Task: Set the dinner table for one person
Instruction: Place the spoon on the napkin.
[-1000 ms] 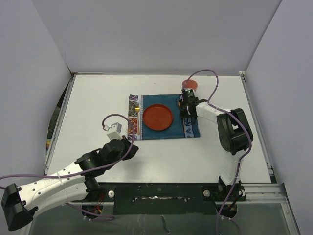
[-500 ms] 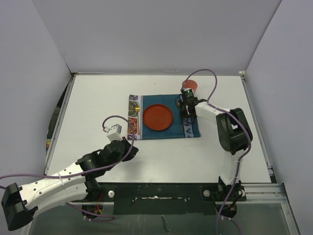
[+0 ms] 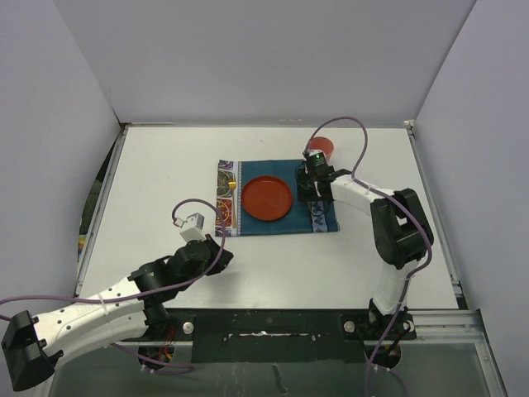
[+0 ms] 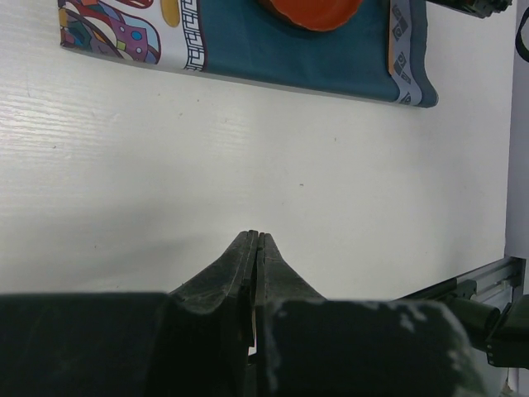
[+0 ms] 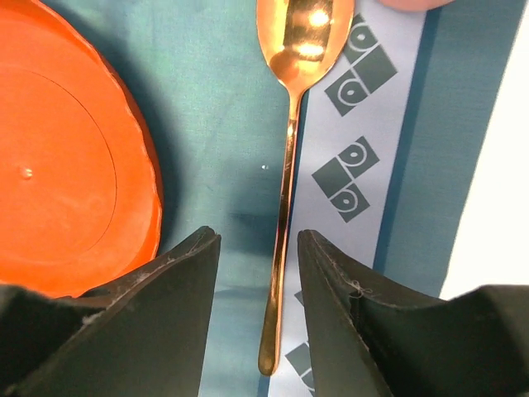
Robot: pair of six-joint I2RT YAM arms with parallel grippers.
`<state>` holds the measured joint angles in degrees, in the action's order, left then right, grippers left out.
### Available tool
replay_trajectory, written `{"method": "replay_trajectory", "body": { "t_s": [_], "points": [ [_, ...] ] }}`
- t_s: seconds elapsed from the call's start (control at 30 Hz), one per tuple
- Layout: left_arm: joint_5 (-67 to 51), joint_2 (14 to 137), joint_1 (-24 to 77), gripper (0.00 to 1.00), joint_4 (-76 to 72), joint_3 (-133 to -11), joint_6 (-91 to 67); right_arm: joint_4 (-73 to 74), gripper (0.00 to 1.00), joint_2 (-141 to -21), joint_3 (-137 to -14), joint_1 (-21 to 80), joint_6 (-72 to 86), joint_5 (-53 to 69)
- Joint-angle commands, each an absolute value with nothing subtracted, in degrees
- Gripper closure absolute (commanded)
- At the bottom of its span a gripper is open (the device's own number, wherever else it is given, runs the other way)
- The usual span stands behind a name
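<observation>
- Right gripper (image 5: 256, 241) hangs low over the mat. Its two fingers are partly apart and hold nothing.
- A gold spoon (image 5: 288, 141) lies flat on the teal placemat (image 5: 216, 116). Its thin handle sits in the gap between those fingers, and neither finger seems to touch it.
- An orange plate (image 3: 267, 198) sits in the middle of the mat, just beside the spoon and close to one finger.
- A red cup (image 3: 325, 145) stands on the table, just past the mat's far right corner, near the spoon's round end.
- Another gold piece (image 3: 235, 203) lies on the mat's bright patterned end, on the other side of the plate. It is too small to tell what it is.
- The left gripper (image 4: 256, 248) is closed tight and empty. It hangs over bare table, on the near side of the mat.
- The white dinner table (image 3: 157, 165) lies under everything, with the mat near its middle.
</observation>
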<state>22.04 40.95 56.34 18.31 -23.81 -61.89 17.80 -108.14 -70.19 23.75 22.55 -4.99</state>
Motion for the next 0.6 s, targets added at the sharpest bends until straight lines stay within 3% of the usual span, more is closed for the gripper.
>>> {"method": "replay_trajectory", "body": {
  "t_s": [0.0,0.23,0.33,0.43,0.47,0.5,0.53,0.57],
  "points": [
    [22.1,39.5,56.9,1.0,14.8,-24.7,-62.0,16.2,0.56,-101.7,-70.2,23.9,21.5,-7.6],
    [21.6,39.2,57.2,1.0,14.3,-24.2,-62.1,15.4,0.57,-96.4,-71.6,26.9,14.0,-12.0],
    [21.8,38.9,57.3,1.0,15.7,-25.8,-59.8,20.1,0.6,-95.3,-75.4,29.5,8.0,-5.7],
    [24.0,38.2,57.2,1.0,22.7,-30.6,-56.7,28.8,0.78,-94.1,-80.1,34.1,-2.4,-2.7],
    [25.5,38.0,57.1,0.94,25.9,-32.4,-56.7,31.6,0.92,-93.1,-80.5,35.4,-6.1,-4.0],
    [27.4,37.8,57.0,0.78,31.8,-34.3,-58.2,33.7,1.0,-91.9,-79.8,36.2,-9.5,-5.7],
    [29.6,37.7,56.9,0.55,35.4,-35.9,-61.2,34.7,1.0,-90.1,-78.0,36.2,-12.5,-7.0],
    [31.5,37.3,56.9,0.26,40.6,-37.0,-63.5,34.9,1.0,-87.9,-75.2,35.8,-15.4,-9.1]
  ]
}}
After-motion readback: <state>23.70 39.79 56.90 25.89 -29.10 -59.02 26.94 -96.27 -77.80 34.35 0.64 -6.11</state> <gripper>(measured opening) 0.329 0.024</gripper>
